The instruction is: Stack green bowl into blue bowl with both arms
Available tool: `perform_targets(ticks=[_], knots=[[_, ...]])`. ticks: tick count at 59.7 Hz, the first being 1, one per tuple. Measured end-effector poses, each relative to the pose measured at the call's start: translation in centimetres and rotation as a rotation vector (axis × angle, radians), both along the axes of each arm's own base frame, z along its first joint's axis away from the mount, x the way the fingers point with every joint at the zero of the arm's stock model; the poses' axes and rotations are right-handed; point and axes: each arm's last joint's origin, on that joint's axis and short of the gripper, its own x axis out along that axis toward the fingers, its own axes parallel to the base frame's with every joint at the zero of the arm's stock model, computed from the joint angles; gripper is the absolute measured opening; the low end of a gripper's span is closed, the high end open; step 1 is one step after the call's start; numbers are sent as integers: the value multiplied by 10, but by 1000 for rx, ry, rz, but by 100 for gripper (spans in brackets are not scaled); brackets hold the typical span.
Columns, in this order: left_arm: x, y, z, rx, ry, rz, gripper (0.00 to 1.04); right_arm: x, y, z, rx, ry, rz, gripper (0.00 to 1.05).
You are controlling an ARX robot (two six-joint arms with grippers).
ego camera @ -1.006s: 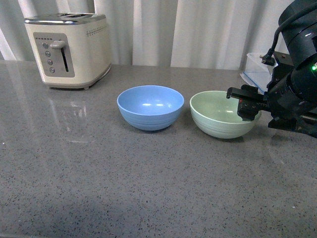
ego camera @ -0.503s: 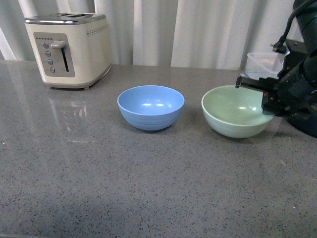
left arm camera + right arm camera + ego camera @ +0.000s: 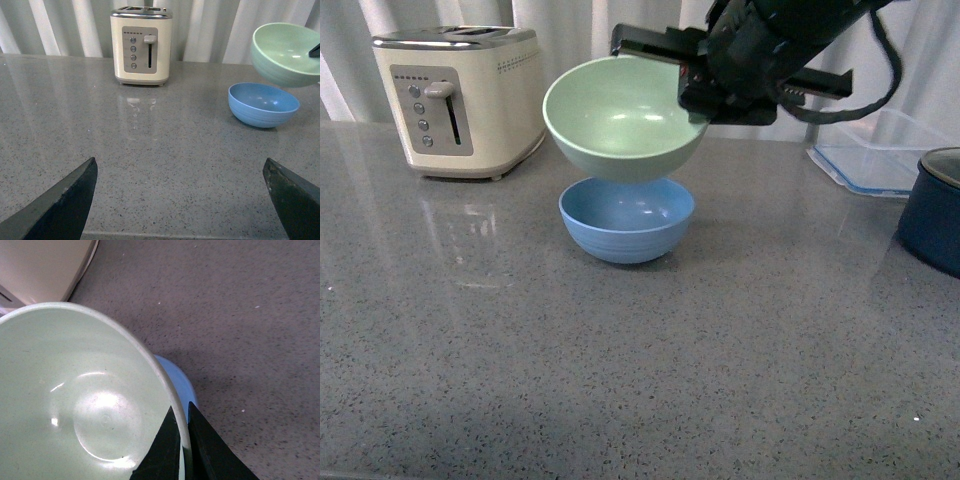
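My right hand pinches the rim of the green bowl, holding it in the air just above the blue bowl on the table. My left hand is spread wide, empty.

- Bulky black right arm: matte, blocky housings joined in stacked segments; finer surface detail is lost in the dark finish.
- Thin black cable: one curved loop running along the arm's outer side.
- Right gripper: two thin, flat black fingers, each tapering to a sharp point.
- Left gripper: two flat, wedge-shaped fingers, dark grey, perhaps green-tinged.
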Motion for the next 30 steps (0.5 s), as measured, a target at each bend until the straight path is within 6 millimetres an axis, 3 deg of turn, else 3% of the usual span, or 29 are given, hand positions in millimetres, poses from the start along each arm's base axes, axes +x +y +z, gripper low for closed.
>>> perform_targets(ticks=[15, 27, 30], knots=[[0, 0, 0, 0, 0, 0, 98, 25, 2, -31, -50, 61, -35, 1], [0, 0, 0, 0, 0, 0, 98, 28, 3, -41, -61, 81, -39, 1], [0, 0, 0, 0, 0, 0, 98, 29, 3, -41, -60, 81, -40, 6]])
